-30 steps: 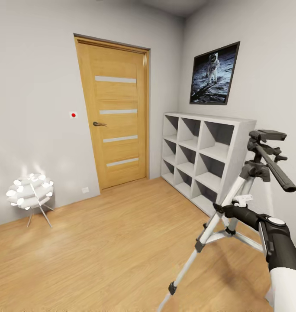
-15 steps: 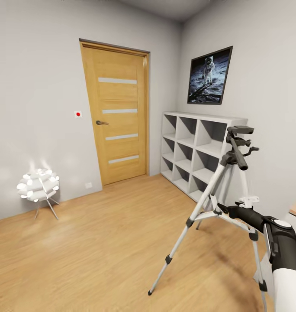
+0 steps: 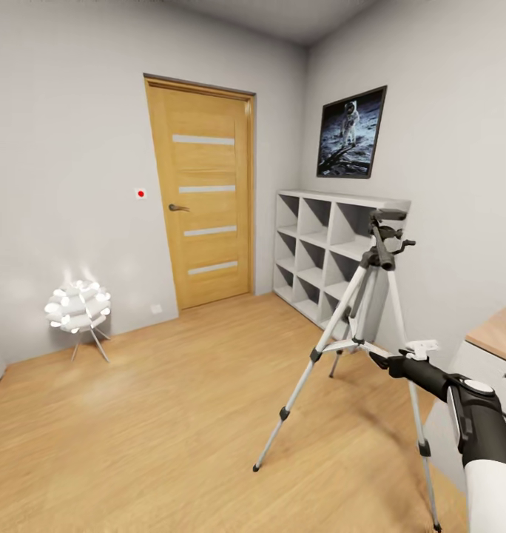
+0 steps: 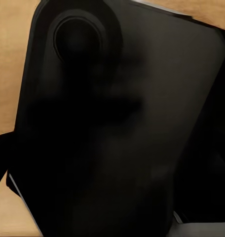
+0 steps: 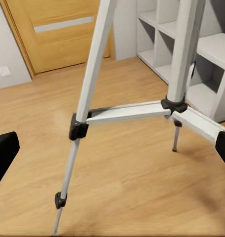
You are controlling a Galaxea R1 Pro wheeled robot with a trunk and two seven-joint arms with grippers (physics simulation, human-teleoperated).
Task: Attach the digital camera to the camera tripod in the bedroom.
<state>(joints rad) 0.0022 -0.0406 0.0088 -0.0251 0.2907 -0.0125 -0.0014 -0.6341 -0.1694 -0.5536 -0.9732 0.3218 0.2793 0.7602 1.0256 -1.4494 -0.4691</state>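
Tripod first: the camera tripod (image 3: 371, 311) stands upright on the light wood floor (image 3: 171, 414) of the bedroom, its three silver-grey legs spread and its black head level with the top of the white cube shelf (image 3: 334, 252) just behind it. On the wall above that shelf we see a framed astronaut picture (image 3: 349, 133). A wooden door (image 3: 205, 196) is well to the tripod's left, and farther left still a glowing white ball lamp (image 3: 79, 311) sits on thin legs near the wall. Beside the tripod on its right is the corner of a wood-topped desk (image 3: 497, 333).

Our right arm reaches toward the tripod, with the right gripper (image 3: 390, 361) close to the tripod's lower braces. From the right wrist camera the tripod (image 5: 137, 106) is near, and the two black fingertips (image 5: 4, 153) sit far apart at the edges of the view, so the jaws stand wide with nothing between them.

From the left wrist camera we see the digital camera (image 4: 117, 123), a black body with a round lens ring, pressed close against the view. We cannot tell how the left gripper's jaws stand.
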